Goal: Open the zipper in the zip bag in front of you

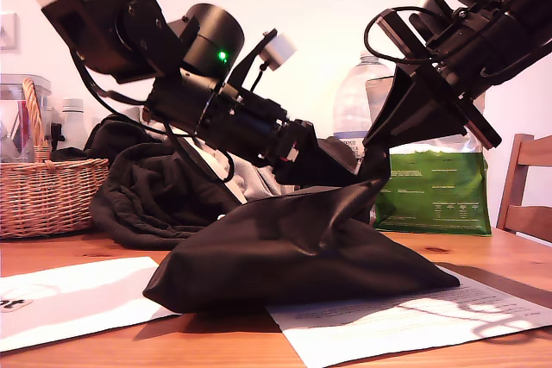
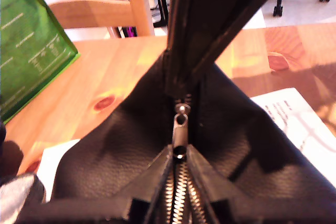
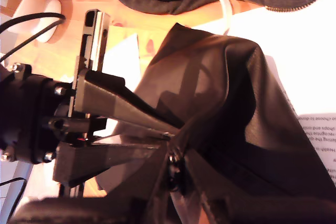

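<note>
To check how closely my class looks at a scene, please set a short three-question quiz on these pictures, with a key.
1. True or false: the zip bag lies flat, untouched by either gripper.
2. The pouch standing behind the bag at the exterior view's right is: A) red B) green C) blue
3. Fill in: my first gripper pinches the zipper by its ____.

Key
1. False: my second gripper holds one end raised.
2. B
3. pull tab
</note>
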{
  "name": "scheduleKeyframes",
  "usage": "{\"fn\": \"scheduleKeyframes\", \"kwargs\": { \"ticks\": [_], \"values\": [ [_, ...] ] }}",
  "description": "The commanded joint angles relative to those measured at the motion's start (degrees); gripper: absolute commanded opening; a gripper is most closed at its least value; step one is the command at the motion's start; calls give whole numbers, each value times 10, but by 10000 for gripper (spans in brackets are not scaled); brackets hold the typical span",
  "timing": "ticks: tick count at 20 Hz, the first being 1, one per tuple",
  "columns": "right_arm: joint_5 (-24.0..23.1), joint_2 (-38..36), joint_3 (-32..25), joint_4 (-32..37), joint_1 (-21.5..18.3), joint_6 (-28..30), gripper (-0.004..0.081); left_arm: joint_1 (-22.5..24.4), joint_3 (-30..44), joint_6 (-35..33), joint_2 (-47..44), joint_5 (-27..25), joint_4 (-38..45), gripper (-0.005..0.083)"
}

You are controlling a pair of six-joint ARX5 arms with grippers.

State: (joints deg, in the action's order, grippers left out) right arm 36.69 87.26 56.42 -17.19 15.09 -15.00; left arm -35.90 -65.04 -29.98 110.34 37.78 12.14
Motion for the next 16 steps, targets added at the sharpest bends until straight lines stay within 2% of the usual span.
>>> {"fn": "scheduleKeyframes", "kwargs": {
  "ticks": [1,7,16],
  "values": [
    [2,3,-1,13,2,0,-13,0,9,0,-13,3,-11,-19],
    [2,3,-1,13,2,0,-13,10,9,0,-17,1,-39,-19],
    [-25,3,-1,9,2,5,-13,37,9,0,-17,1,-65,-19]
  ]
}}
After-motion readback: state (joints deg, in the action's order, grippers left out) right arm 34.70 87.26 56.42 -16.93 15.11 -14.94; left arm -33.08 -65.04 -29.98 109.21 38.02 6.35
